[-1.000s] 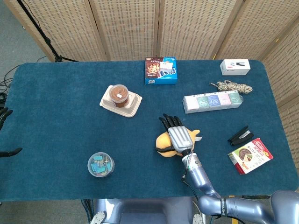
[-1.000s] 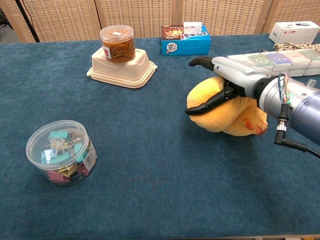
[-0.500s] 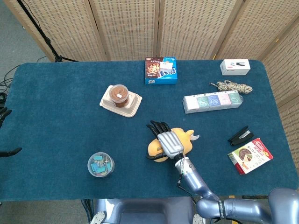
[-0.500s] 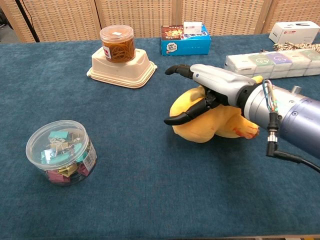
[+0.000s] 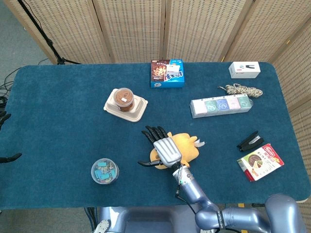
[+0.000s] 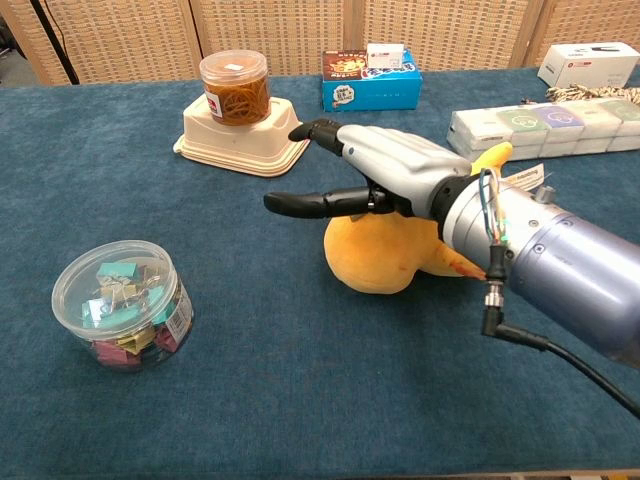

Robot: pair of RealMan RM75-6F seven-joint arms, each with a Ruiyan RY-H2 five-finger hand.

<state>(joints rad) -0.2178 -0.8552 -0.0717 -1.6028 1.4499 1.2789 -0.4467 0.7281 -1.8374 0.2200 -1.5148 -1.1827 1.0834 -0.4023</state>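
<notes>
— Leftward again goes the yellow plush toy [image 6: 385, 262], shifted toward the table's middle since a second ago, and the right hand [image 6: 385, 175] is still against it!

— Fingers spread now, thumb out to the left, nothing in them. It rests against the toy, which lies on the blue table [image 5: 58, 116], half covered by the hand in the head view.

— And the left hand?

— Barely there: dark fingertips cut off at the left edge of the head view, too little to read.

— Around it?

— Tan tray [image 6: 245, 140] with a jar of rubber bands [image 6: 235, 87] behind, tub of binder clips [image 6: 125, 305] well to the left, row of tissue packs [image 5: 221, 106] to the right.
</notes>
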